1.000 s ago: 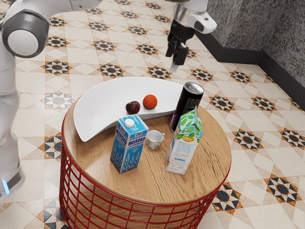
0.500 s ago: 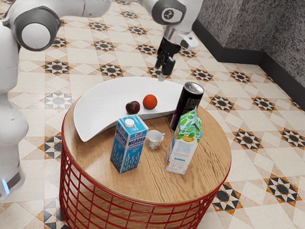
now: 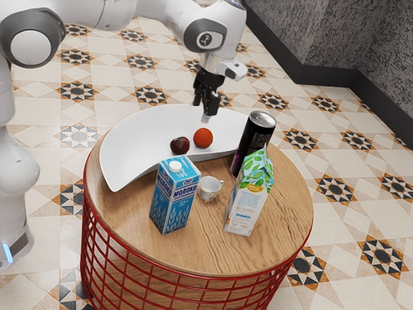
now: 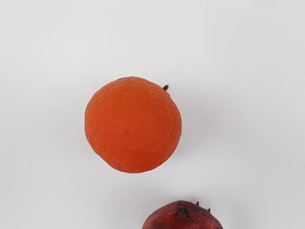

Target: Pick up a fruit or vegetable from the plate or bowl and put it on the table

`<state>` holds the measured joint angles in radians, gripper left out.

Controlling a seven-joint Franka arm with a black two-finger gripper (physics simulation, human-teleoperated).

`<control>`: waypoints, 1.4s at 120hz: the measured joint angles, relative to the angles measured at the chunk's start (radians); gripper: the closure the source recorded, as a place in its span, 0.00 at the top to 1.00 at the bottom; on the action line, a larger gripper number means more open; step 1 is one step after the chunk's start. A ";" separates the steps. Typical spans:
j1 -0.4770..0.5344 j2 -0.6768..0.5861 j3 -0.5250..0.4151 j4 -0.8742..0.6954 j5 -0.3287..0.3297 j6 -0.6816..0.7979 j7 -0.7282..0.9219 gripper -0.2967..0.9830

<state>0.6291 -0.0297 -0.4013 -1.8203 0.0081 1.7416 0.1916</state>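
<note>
My gripper (image 3: 203, 108) hangs open above the white crescent-shaped dish (image 3: 132, 139), with nothing between its fingers. Just below it in the exterior view, an orange fruit (image 3: 203, 137) rests in the dish. A dark red fruit (image 3: 180, 145) lies beside the orange one, towards the exterior view's left. From the wrist camera, the round orange fruit (image 4: 133, 125) with its small stem and part of the dark red fruit (image 4: 183, 217) stand out against the white dish (image 4: 248, 119). The wooden round table (image 3: 200, 239) carries the dish.
A blue milk carton (image 3: 173, 197) and a small cup (image 3: 210, 188) stand in front of the dish. Towards the exterior view's right are a tall black can (image 3: 255, 139) and a green-and-white carton (image 3: 249, 200). Bare wood shows near the table's front edge.
My gripper has moved towards the exterior view's left and lower, from beyond the dish to above it near the orange fruit. The fruits and other objects have stayed put.
</note>
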 joint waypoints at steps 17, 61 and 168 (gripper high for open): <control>-0.025 0.019 -0.001 -0.009 -0.023 0.051 -0.021 0.77; -0.092 0.044 0.001 -0.035 -0.029 0.136 -0.055 0.77; -0.215 0.056 0.357 -0.044 -0.022 0.155 -0.029 0.77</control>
<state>0.4139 0.0267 -0.0444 -1.8640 -0.0140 1.8971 0.1621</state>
